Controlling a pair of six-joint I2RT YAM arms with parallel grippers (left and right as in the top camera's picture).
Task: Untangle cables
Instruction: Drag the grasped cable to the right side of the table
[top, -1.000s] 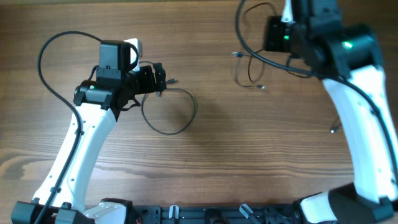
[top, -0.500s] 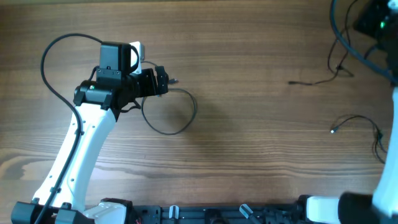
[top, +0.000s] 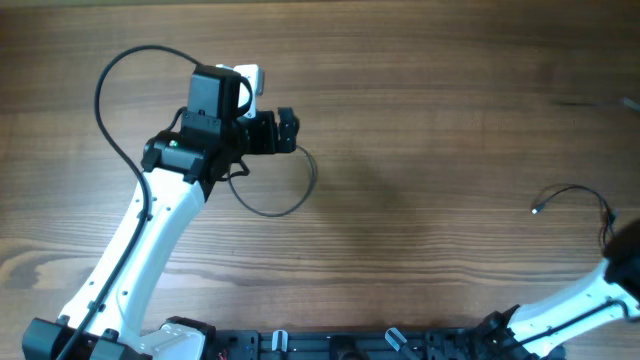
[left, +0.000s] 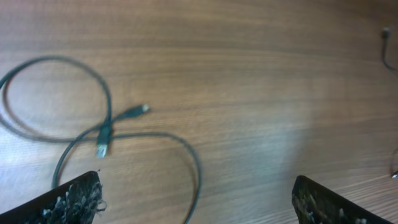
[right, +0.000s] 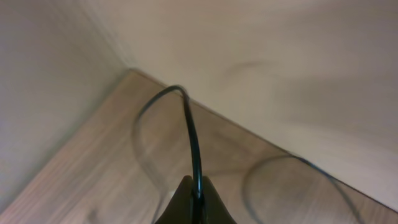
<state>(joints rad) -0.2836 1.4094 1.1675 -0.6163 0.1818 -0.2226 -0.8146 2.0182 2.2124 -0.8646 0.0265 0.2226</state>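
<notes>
left gripper (top: 286, 132): fingers wide apart, holding nothing, hanging over the table (top: 420, 120)
looped cable (left: 110, 106): lies flat on the wood right under the left gripper, in a loose ring, with its two small plugs (left: 102, 149) close together
second cable (top: 575, 189): far to the right of the left gripper, a thin bent line with a tiny plug end
right gripper (right: 196, 199): fingers squeezed together on a thin black cord (right: 194, 143) that curves up from them; this view is blurry
</notes>
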